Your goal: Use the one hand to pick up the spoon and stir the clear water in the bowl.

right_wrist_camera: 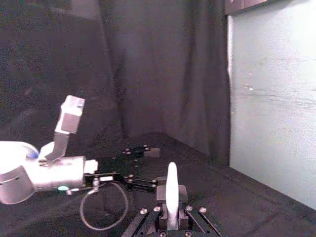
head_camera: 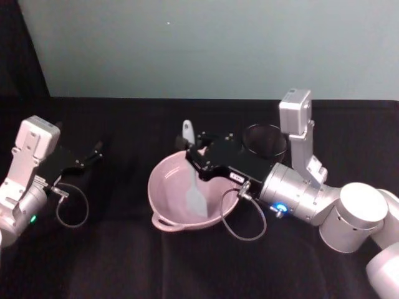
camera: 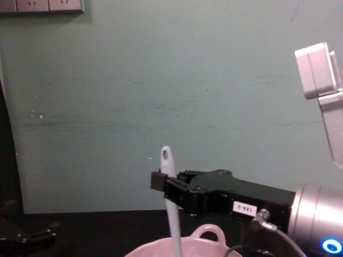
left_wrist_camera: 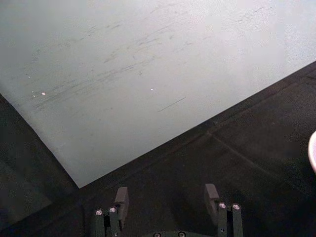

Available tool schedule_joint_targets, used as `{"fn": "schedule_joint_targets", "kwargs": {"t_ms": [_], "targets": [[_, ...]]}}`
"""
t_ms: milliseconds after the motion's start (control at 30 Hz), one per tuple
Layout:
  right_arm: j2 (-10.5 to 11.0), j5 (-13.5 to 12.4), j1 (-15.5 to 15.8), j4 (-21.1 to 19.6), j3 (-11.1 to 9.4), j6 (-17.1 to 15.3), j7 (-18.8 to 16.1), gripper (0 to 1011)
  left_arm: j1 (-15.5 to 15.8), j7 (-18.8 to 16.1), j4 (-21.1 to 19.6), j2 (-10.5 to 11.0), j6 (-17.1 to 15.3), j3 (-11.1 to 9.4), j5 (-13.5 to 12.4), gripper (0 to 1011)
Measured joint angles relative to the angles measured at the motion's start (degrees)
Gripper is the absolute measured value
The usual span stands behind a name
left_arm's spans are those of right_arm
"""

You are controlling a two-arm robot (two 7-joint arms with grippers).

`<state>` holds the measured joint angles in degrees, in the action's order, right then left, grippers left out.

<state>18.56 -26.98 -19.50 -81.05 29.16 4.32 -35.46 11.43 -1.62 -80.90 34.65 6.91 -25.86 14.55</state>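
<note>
**Right gripper** (head_camera: 190, 151) (camera: 161, 182) (right_wrist_camera: 171, 193): the jaws are closed on the handle of the spoon (head_camera: 197, 194) (camera: 173, 225) (right_wrist_camera: 171, 183). The grip point is on the upper handle. The oval hole at the handle's end projects above the fingers, and the flat head hangs below them.

**Bowl** (head_camera: 166, 187) (camera: 210, 232): directly beneath the right gripper. The spoon head is inside it, low against the inner wall. The bowl's loop handle shows in the chest view just below the gripper body.

**Label** (camera: 244, 208): white, on the side of the gripper body. It appears to read "188-2".

**Mesh cup** (head_camera: 265, 141): just beyond the gripper body, beside the wrist.

**Left gripper** (head_camera: 93, 154) (left_wrist_camera: 168, 197): well to the left of the bowl, above the black table (head_camera: 124, 249). Its fingers (left_wrist_camera: 122, 198) are spread apart and hold nothing.
</note>
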Motion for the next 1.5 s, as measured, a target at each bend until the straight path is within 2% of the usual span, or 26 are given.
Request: {"fn": "schedule_joint_targets", "kwargs": {"t_ms": [300, 567, 700, 833, 933, 1133, 1333, 1500], "targets": [[-1.9, -0.1, -2.0, 1.5, 2.6, 0.0, 0.2, 117, 0.0, 0.0, 0.0, 0.0, 0.0, 0.0, 0.0, 1011], [-5.1, 1.4, -5.3, 6.5, 3.9, 1.0, 2.2, 117, 0.0, 0.0, 0.0, 0.0, 0.0, 0.0, 0.0, 1011], [-6.7, 2.5, -6.8, 9.5, 3.9, 1.9, 3.3, 117, 0.0, 0.0, 0.0, 0.0, 0.0, 0.0, 0.0, 1011], [-8.8, 3.6, -8.9, 14.1, 3.1, 3.5, 5.0, 117, 0.0, 0.0, 0.0, 0.0, 0.0, 0.0, 0.0, 1011], [-9.5, 4.3, -9.6, 16.0, 2.3, 4.6, 5.7, 117, 0.0, 0.0, 0.0, 0.0, 0.0, 0.0, 0.0, 1011], [-9.2, 5.3, -9.3, 16.4, 0.6, 6.0, 6.5, 117, 0.0, 0.0, 0.0, 0.0, 0.0, 0.0, 0.0, 1011], [-7.4, 5.2, -7.2, 13.4, -0.9, 5.8, 6.0, 117, 0.0, 0.0, 0.0, 0.0, 0.0, 0.0, 0.0, 1011], [-5.6, 4.0, -5.0, 9.7, -1.5, 4.4, 4.5, 117, 0.0, 0.0, 0.0, 0.0, 0.0, 0.0, 0.0, 1011]]}}
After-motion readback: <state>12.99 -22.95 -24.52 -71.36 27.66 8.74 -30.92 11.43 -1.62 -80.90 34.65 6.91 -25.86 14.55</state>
